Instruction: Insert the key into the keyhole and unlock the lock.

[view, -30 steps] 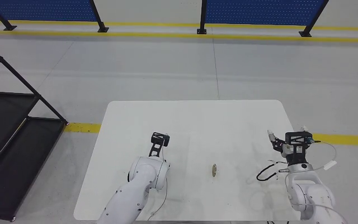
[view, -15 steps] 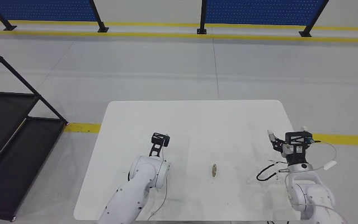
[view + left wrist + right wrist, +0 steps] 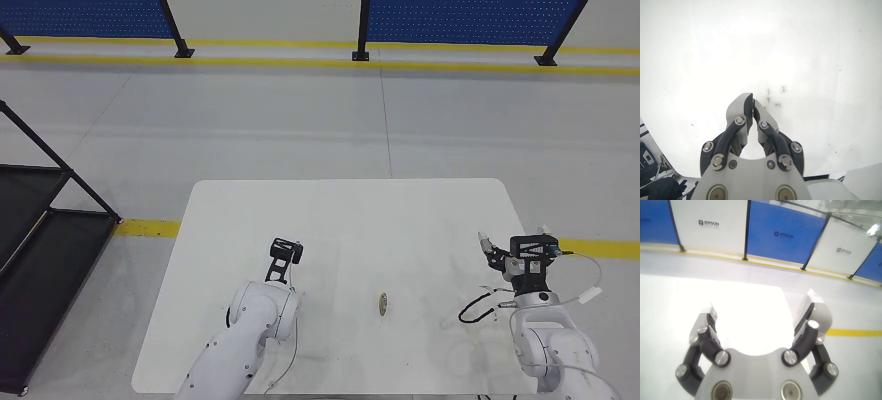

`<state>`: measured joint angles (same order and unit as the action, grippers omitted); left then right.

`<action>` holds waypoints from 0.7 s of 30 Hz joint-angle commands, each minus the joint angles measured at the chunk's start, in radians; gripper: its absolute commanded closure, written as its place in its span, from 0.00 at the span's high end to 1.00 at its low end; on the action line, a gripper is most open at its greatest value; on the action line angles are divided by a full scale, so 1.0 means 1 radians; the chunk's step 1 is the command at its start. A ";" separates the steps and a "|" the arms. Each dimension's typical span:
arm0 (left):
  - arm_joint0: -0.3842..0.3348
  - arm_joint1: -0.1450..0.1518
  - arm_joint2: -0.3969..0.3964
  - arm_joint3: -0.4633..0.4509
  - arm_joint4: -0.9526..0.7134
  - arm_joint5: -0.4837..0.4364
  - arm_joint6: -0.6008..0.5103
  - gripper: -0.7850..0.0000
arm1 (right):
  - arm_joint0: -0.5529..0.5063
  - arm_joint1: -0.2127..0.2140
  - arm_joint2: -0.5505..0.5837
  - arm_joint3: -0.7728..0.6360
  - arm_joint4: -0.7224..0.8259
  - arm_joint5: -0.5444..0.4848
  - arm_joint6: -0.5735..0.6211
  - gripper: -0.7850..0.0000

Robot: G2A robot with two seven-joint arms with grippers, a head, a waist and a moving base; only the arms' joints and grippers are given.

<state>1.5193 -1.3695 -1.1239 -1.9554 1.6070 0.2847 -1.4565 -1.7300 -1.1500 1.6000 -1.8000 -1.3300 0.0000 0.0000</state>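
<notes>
Finding the task's lock lying low on the white tabletop, toward the near edge and about midway between the left and right edges, apart from both arms and so within reach from either side; judging it a small, rounded, brass-toned metal piece, too small for making out the keyhole. Seeing the left gripper hanging above bare tabletop, on the left-edge side of the lock and well apart from it, fingers pressed together so that the ribbed black pads are meeting at the tips; possibly pinching something thin such as the key there, though not telling for certain. Seeing the right gripper hanging near the right edge, pointing toward the far right corner, fingers spread wide with nothing between them, probably standing ready for steadying the lock. Noting smooth pale-grey shells on the fingers, black linkage bars, bright round pins at the joints, and ridged rubber on the inner faces, suiting a firm bite on slippery metal. Looking matte and flat across the tabletop, with rounded corners and a few dark specks near the left fingers. Judging the insertion as not yet begun.
</notes>
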 commanded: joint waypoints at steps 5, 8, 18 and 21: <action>0.012 -0.002 -0.013 -0.034 -0.018 -0.012 0.012 0.00 | 0.000 0.000 0.000 0.000 0.000 0.000 0.000 1.00; 0.016 -0.003 -0.025 -0.036 -0.048 -0.014 0.009 0.00 | 0.000 0.000 0.000 0.000 0.000 0.000 0.000 1.00; 0.002 0.000 -0.032 -0.025 0.067 -0.061 -0.032 0.00 | 0.000 0.000 0.000 0.000 0.000 0.000 0.000 1.00; 0.009 0.000 -0.025 -0.043 0.100 -0.075 -0.015 0.00 | 0.000 0.000 0.000 0.000 0.000 0.000 0.000 1.00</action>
<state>1.5262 -1.3695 -1.1500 -1.9915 1.6980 0.2136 -1.4792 -1.7300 -1.1500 1.6000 -1.8000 -1.3300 0.0000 0.0000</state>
